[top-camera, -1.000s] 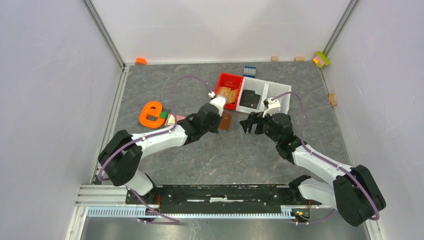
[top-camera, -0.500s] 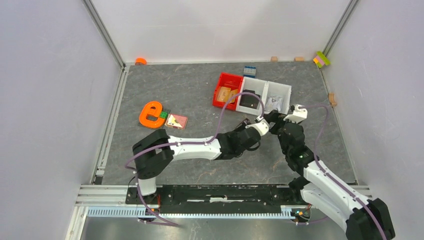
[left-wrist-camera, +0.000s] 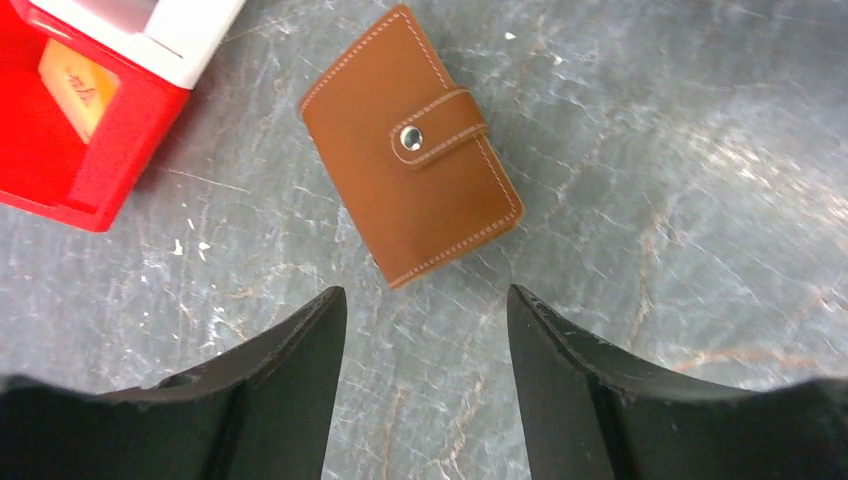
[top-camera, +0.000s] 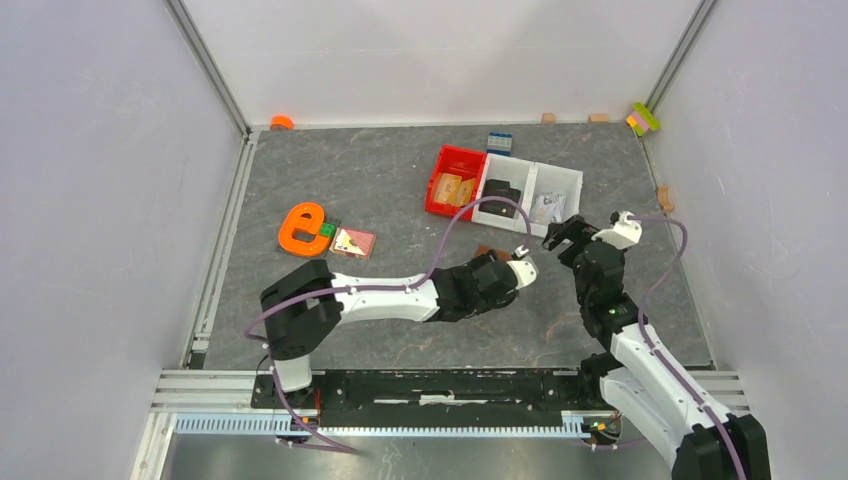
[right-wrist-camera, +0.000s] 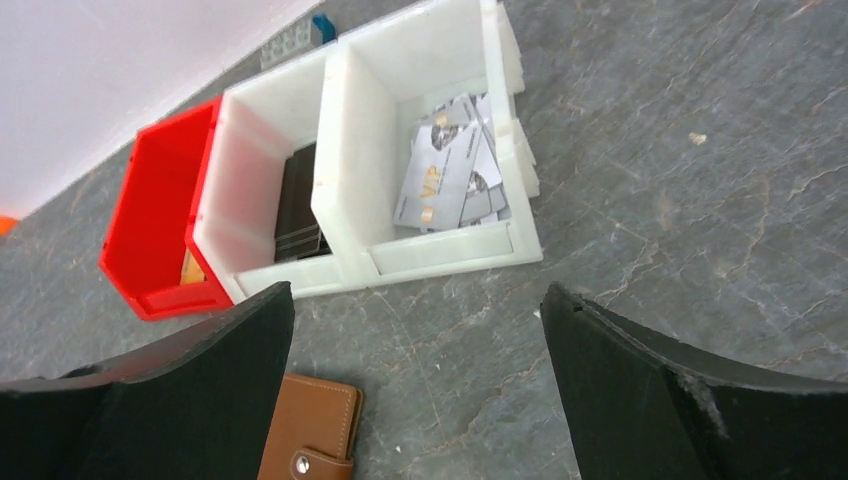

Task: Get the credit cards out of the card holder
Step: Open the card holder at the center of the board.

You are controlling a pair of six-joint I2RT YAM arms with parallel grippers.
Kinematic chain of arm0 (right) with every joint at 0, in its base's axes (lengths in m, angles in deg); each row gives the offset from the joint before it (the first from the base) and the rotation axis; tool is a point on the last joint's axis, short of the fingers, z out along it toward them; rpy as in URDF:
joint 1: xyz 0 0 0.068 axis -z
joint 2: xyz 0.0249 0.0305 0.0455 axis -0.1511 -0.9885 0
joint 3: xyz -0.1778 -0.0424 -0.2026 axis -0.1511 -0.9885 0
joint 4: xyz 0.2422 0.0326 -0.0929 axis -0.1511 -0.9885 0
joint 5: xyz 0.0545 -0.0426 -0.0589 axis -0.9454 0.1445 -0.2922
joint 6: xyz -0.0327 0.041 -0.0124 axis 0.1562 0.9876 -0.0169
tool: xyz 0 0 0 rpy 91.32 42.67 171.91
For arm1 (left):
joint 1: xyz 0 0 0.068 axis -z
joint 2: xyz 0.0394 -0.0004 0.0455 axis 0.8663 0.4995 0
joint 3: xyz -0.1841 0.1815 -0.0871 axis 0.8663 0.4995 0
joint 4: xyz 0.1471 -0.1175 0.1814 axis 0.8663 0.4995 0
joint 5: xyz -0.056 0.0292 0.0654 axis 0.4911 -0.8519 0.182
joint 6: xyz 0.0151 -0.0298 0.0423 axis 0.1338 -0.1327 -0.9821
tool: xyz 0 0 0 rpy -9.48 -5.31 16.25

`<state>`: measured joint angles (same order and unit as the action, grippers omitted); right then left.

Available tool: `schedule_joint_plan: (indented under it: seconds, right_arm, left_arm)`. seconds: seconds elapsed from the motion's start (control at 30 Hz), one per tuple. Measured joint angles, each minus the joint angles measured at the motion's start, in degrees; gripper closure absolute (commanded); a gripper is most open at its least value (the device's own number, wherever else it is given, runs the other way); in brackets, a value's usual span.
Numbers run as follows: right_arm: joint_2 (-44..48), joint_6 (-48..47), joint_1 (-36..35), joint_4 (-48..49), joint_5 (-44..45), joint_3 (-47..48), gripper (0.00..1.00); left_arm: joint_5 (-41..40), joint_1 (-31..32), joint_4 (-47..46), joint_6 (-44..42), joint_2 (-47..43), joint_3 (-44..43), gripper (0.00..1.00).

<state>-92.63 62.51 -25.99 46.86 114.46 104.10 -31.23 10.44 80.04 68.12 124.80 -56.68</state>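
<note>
Two claws gape empty: left claw (left-wrist-camera: 425, 300) over the closed card holder (left-wrist-camera: 400, 190), right claw (right-wrist-camera: 415, 300) near white bin (right-wrist-camera: 340, 150).

Smooth stitched leather — the card holder (left-wrist-camera: 420, 205); matt, veined stone — the table (left-wrist-camera: 660, 200).

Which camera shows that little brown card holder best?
The left wrist view: the card holder lies whole and flat, its snap strap fastened. The right wrist view catches only one end at its bottom edge. In the top view it is a brown sliver beside the left arm.
</note>
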Motion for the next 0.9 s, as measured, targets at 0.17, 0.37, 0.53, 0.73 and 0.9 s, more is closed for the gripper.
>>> schedule_joint_plan:
  seconds: [0.17,0.37,0.53,0.73,0.9]
  right_arm:
    - [-6.3,0.0,1.3,-0.2,-9.4,0.5,0.02]
    - [-18.9,-0.8,0.9,-1.7,-21.2,5.7,0.11]
    - [-23.7,-1.6,-2.8,-1.6,-24.2,8.3,0.13]
    - [-27.8,-0.2,-6.4,-1.2,-25.4,8.4,0.14]
    - [-31.8,1.6,-7.5,-1.5,-24.3,8.4,0.26]
  left_arm:
    - [6.5,-2.4,0.1,3.1,-5.4,3.1,0.32]
    - [16.3,-14.3,-0.6,11.5,-8.0,3.5,0.32]
    - [25.2,-23.3,-0.7,17.9,-5.7,3.6,0.33]
    - [34.7,-26.8,-0.8,23.3,-0.4,3.6,0.33]
    - [39.4,-27.3,-1.3,25.7,1.1,3.6,0.34]
